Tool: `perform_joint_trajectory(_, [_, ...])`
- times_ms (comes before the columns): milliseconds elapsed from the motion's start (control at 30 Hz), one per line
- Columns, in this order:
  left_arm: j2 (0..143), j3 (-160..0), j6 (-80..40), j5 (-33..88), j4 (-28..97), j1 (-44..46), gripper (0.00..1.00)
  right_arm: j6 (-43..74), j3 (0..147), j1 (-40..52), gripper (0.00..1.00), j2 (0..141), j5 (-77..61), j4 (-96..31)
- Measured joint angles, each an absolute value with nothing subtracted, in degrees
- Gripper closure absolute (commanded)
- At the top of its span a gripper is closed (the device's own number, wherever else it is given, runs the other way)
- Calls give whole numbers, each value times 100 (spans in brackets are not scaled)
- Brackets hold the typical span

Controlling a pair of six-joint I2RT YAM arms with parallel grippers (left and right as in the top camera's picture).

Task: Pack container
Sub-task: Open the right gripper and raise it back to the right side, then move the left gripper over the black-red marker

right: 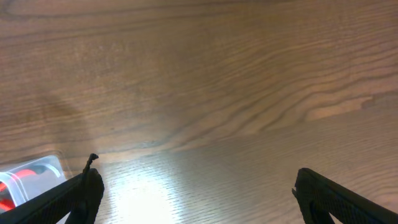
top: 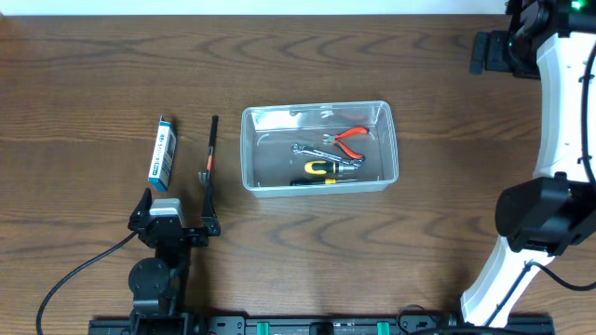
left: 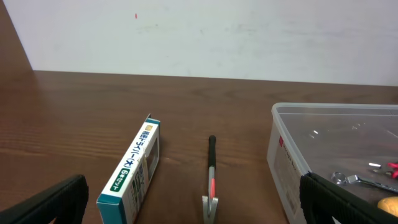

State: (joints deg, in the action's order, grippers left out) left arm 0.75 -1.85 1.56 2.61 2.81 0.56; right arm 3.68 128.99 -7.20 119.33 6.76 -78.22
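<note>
The clear plastic container (top: 319, 110) stands mid-table and holds red-handled pliers (top: 350, 140), a small metal wrench (top: 310, 149) and a yellow-and-black screwdriver (top: 326, 168). A thin black tool with a red band and forked metal tip (top: 210, 154) lies on the table left of it. My left gripper (top: 175, 219) is open and empty, just in front of this tool's forked tip (left: 210, 205). The container wall (left: 287, 155) shows at the right of the left wrist view. My right gripper (right: 196, 193) is open and empty over bare table at the far right back (top: 486, 52). A container corner (right: 34, 168) shows at its lower left.
A small blue-and-white box (top: 163, 152) lies left of the black tool; it also shows in the left wrist view (left: 134, 171). The right arm's white links (top: 559, 112) run along the table's right side. A cable (top: 74, 274) trails from the left gripper.
</note>
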Motion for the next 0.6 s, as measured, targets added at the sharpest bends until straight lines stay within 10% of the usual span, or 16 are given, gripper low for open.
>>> perform_joint_trajectory(600, [75,-185,156,261,281,56,2,368,12899,-727,1,11933,674,-7822])
